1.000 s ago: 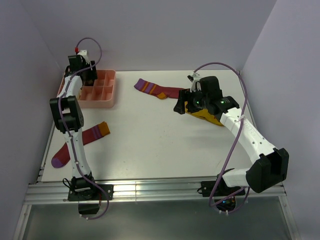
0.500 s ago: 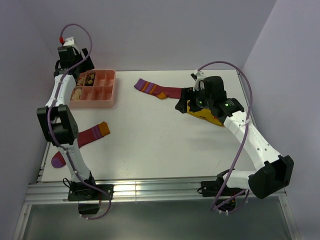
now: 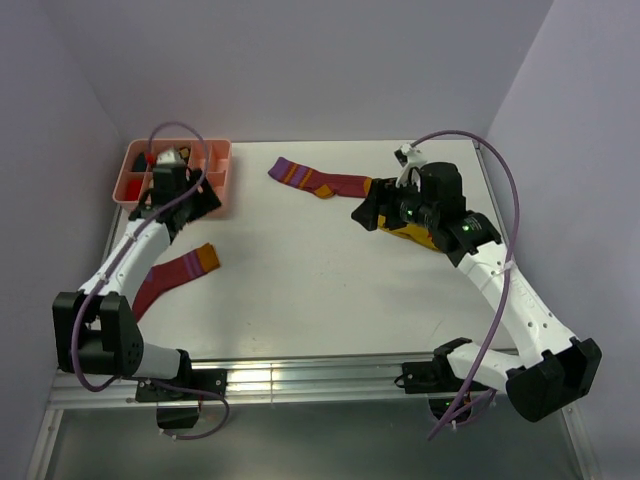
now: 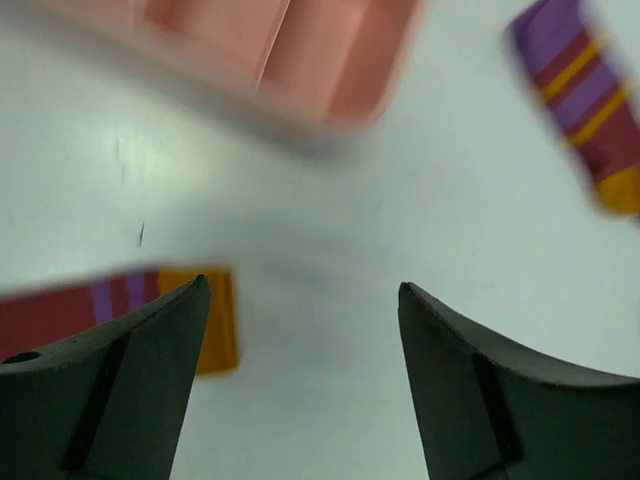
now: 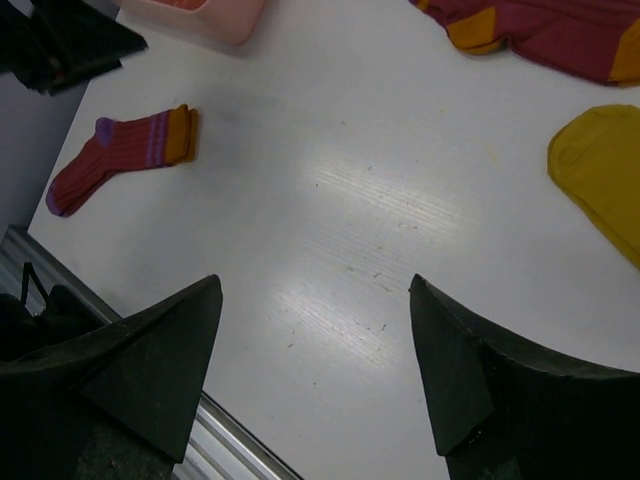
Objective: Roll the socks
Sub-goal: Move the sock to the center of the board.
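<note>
Peeking down past the right gripper (image 5: 315,290), spread wide with just bare white table (image 5: 330,200) showing in the gap. Maroon sock (image 5: 115,160) lying flat off to the left, orange end pointing right. Pink tray (image 5: 215,15) corner up top. Second maroon sock (image 5: 560,35) top right, mustard sock (image 5: 600,170) poking in just below it

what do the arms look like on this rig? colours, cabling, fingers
The left arm and right arm both have white links and black joint housings. A purple cable loops along each. Green lights glow on the right wrist. Fingers are matte black wedges tapering to narrow tips.
</note>
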Controlling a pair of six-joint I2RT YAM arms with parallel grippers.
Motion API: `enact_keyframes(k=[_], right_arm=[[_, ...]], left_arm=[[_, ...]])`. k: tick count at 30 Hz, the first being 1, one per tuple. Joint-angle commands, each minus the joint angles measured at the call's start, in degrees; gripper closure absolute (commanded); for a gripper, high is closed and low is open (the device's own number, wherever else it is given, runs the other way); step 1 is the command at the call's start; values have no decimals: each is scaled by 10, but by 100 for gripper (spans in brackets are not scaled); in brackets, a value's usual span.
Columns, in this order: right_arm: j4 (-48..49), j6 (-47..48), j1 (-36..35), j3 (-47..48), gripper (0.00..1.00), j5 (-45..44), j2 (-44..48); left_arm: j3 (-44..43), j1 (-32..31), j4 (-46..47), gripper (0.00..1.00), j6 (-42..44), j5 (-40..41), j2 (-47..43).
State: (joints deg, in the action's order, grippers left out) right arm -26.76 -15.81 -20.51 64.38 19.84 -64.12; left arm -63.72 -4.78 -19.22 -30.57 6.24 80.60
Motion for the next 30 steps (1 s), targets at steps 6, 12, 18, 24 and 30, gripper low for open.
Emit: enact_keyframes(k=[6,12,18,24,30], right_arm=[[40,-33,6,-39,19,39,35],[34,-32,6,-50,19,37,58],[13,-20,6,-51,19,-1,93],[-2,-10,6,-45,19,-16,96],[-11,3,6,-39,19,-19,93]], left_arm=[[171,-23,88,21,-113,24,-27],[136,-40,103,21,-107,38,78],[63,-145,95,22,-84,-31,206],[-99,-332,64,21,-15,-131,337],[-201,-444,-8,22,-42,-15,324]])
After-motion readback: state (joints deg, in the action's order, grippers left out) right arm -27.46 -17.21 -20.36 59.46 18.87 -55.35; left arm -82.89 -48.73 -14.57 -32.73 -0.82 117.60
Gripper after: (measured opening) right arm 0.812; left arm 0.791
